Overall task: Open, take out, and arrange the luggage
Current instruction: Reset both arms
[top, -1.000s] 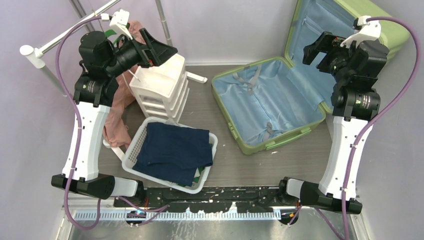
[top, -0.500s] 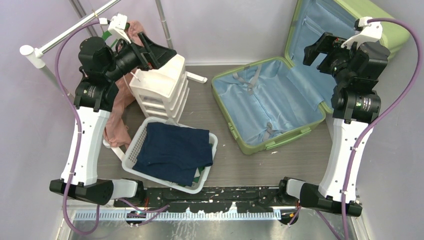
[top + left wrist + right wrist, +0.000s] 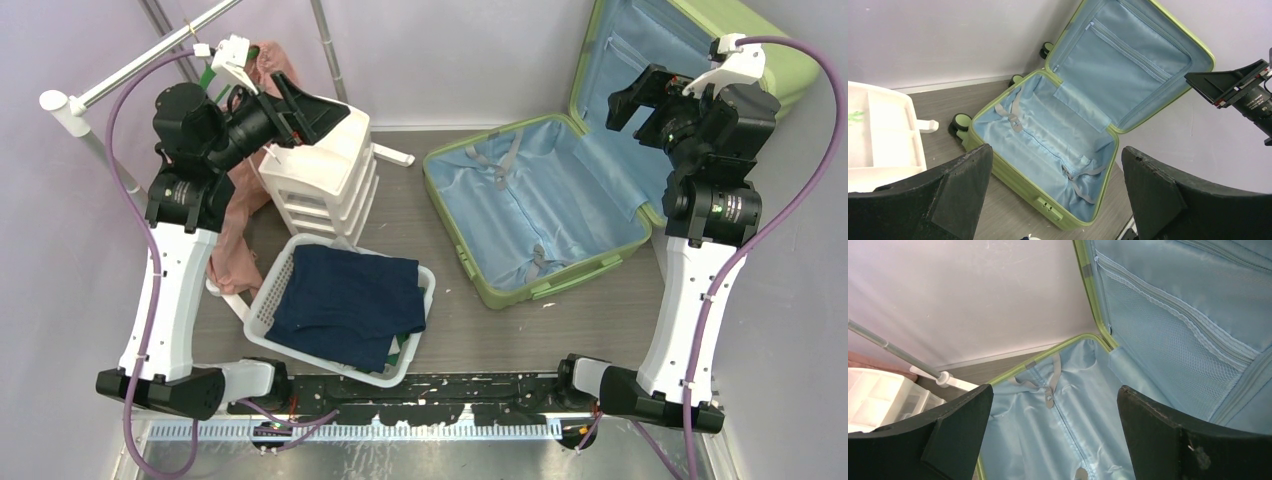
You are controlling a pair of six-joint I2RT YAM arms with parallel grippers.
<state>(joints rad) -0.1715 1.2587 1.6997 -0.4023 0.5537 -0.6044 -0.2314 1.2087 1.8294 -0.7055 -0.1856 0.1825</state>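
Luggage [image 3: 530, 215] sits just right of the white drawer unit [image 3: 320, 170], lid propped up against the wall. It's a pale green shell with light blue lining and loose straps, and I can't see anything inside. Looks like we're at the arranging stage, so I'd check the lid's zip pocket first. Left gripper [image 3: 1055, 160] hovers over the drawer unit and right gripper [image 3: 1055, 392] is well right of it by the lid, both spread wide and empty.
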